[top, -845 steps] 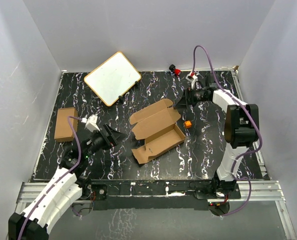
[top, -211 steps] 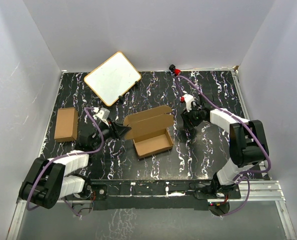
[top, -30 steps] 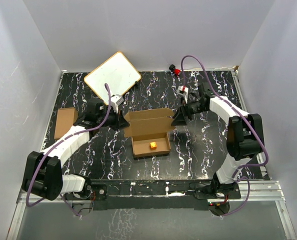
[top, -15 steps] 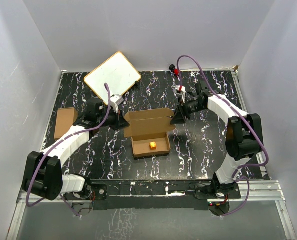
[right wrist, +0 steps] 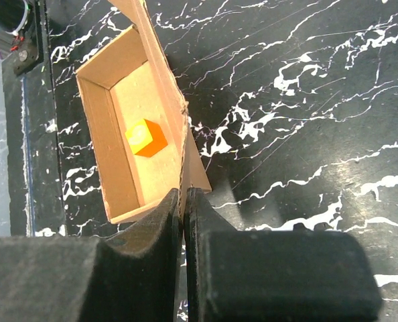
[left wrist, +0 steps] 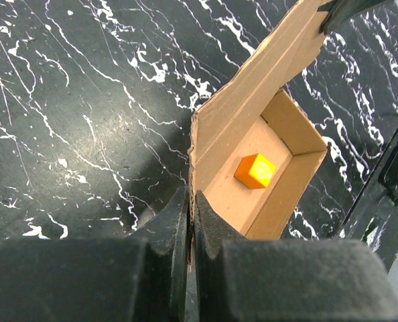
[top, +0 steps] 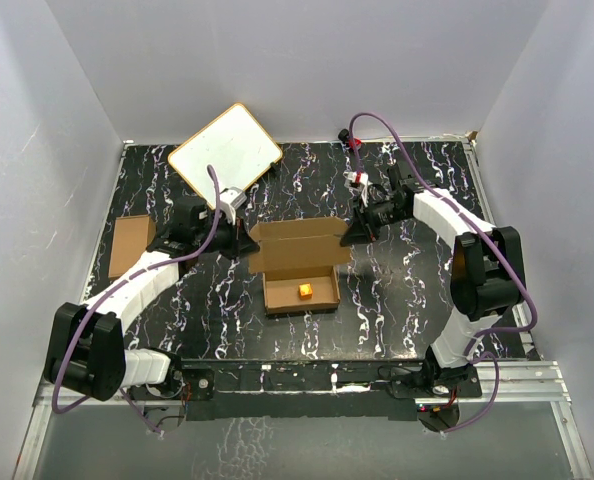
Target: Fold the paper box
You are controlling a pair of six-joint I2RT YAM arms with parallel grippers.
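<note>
The paper box (top: 299, 244) is a brown cardboard tray in the middle of the table with its long lid flap standing upright along the far side. An orange cube (top: 303, 291) lies inside the tray. My left gripper (top: 245, 243) is shut on the left end of the lid flap, and the thin card edge shows between its fingers (left wrist: 165, 221). My right gripper (top: 349, 238) is shut on the flap's right end. In the left wrist view the box (left wrist: 252, 127) and cube (left wrist: 255, 170) lie just beyond the gripper (left wrist: 191, 201). The right wrist view shows the box (right wrist: 118, 154), the cube (right wrist: 147, 137) and that gripper (right wrist: 183, 198).
A white board with a tan rim (top: 226, 155) lies at the back left. Another small brown carton (top: 130, 246) sits by the left edge. A small red and black object (top: 351, 140) rests at the back wall. Grey walls enclose the black marbled table (top: 407, 290).
My right gripper has closed from open onto the right end of the lid flap. The left gripper has also moved and closed.
</note>
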